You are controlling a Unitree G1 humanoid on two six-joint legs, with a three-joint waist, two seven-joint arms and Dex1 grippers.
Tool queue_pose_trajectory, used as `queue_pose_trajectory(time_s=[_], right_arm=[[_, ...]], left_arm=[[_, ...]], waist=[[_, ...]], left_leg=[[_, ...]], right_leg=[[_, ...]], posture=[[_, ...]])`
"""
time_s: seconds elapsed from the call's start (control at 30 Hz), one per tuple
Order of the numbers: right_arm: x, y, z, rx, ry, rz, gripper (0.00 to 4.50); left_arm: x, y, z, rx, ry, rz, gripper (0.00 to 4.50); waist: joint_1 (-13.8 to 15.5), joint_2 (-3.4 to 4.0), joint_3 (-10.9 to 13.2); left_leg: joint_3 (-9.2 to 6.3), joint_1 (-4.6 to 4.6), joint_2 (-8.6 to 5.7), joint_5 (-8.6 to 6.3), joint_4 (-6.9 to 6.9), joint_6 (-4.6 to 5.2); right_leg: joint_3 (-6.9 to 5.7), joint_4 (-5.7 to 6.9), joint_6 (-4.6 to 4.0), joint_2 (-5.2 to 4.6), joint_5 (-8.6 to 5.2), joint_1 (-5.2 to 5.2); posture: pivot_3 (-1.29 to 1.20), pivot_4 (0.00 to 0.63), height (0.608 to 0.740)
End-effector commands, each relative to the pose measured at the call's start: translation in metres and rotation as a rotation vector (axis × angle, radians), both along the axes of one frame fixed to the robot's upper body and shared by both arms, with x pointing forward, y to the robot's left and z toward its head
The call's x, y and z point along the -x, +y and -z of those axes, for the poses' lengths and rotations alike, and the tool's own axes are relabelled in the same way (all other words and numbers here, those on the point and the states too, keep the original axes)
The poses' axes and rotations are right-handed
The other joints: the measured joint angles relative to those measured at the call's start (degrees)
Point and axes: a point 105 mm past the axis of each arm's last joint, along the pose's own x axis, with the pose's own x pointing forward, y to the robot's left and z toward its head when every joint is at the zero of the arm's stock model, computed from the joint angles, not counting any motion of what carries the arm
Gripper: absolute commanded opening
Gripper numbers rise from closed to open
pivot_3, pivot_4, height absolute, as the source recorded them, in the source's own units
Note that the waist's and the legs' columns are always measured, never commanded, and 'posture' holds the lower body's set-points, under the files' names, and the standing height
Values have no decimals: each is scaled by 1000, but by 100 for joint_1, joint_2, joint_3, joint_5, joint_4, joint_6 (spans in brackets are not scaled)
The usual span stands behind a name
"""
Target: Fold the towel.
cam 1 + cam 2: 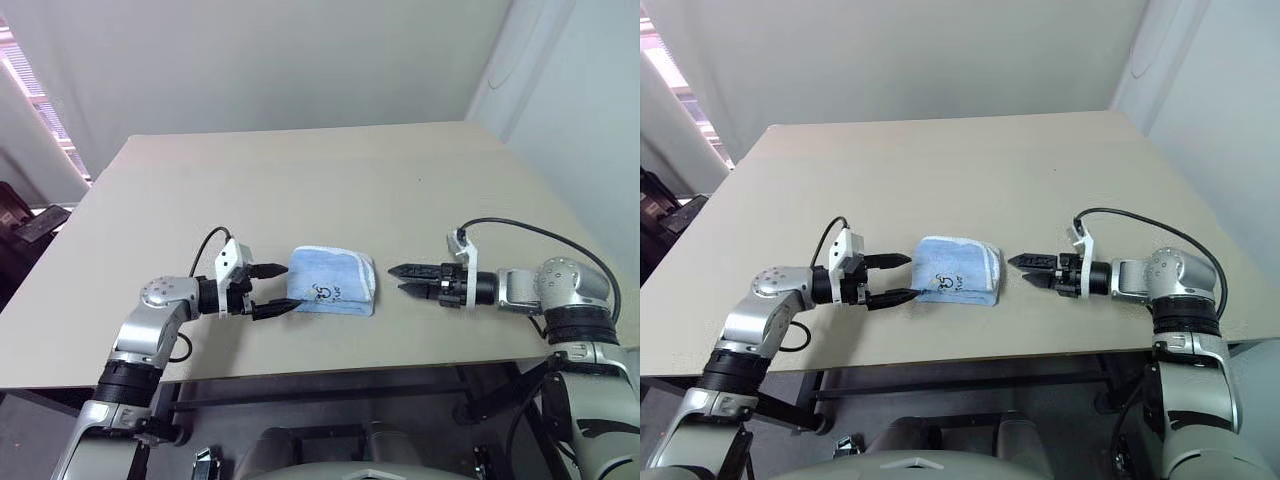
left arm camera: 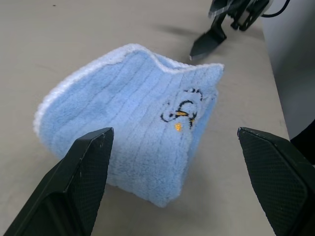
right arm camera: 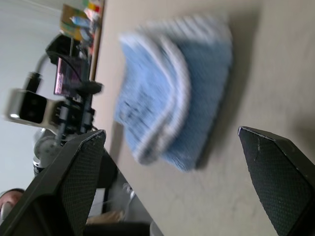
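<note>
the towel [image 1: 332, 281] is seen folded into a small thick bundle of light-blue ribbed terry with white stitched edging, lying on the smooth beige table [image 1: 300, 180] near its front edge. its long axis runs from 9 to 3 o'clock, between the two grippers. a dark curly embroidered mark with a yellow spot is seen near one corner; no letters can be read. the left gripper [image 1: 272, 289] is spread, just beside the towel, holding nothing. the right gripper [image 1: 404, 279] is spread too, apart from it.

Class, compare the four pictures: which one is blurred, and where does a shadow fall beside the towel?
Right wrist view: the towel is smeared by motion blur, with a dark shadow on the table along its side. Left wrist view: sharp, the embroidered mark crisp. Both eye views: even, soft light, no glare.
</note>
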Motion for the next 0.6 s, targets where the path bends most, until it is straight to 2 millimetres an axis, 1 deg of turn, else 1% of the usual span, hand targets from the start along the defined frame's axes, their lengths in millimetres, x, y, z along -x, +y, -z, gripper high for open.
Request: queue_pose_trajectory(time_s=[0.03,0.13,0.27,0.4,0.47,0.6], right_arm=[[-6,13,-3,-37,12,-15,4500],[-10,28,4,-50,41,-27,4500],[-15,49,5,-85,45,-56,4500],[-18,64,8,-88,45,-72,4500],[-20,72,11,-89,47,-74,4500],[-22,81,11,-93,48,-82,4500]], left_arm=[[-1,-3,-11,0,-58,11,4246],[-2,-4,-11,-10,-70,17,4246],[-3,-10,-9,-10,-76,24,4246],[2,-16,-6,-15,-78,46,4246],[3,-16,-3,-29,-83,52,4246],[1,-16,-6,-19,-87,42,4246]], waist=[[-8,0,0],[-42,-1,-1],[-39,0,-1],[-46,-1,-2],[-89,-1,-3],[-211,1,-4]], left_leg=[[0,0,0,0,-1,0],[1,1,0,0,-1,0],[-1,6,5,0,-1,0],[-1,6,5,0,1,0],[-1,8,5,0,0,0],[-1,14,7,0,1,0]], right_leg=[[1,0,-2,0,2,-1],[2,0,-14,0,11,-1],[2,8,-13,8,10,-1],[2,10,-16,9,12,-1],[2,11,-16,10,13,-2],[4,18,-13,20,11,0]], posture=[[0,0,740],[0,0,740],[0,0,740],[0,0,740],[0,0,740],[0,0,740]])
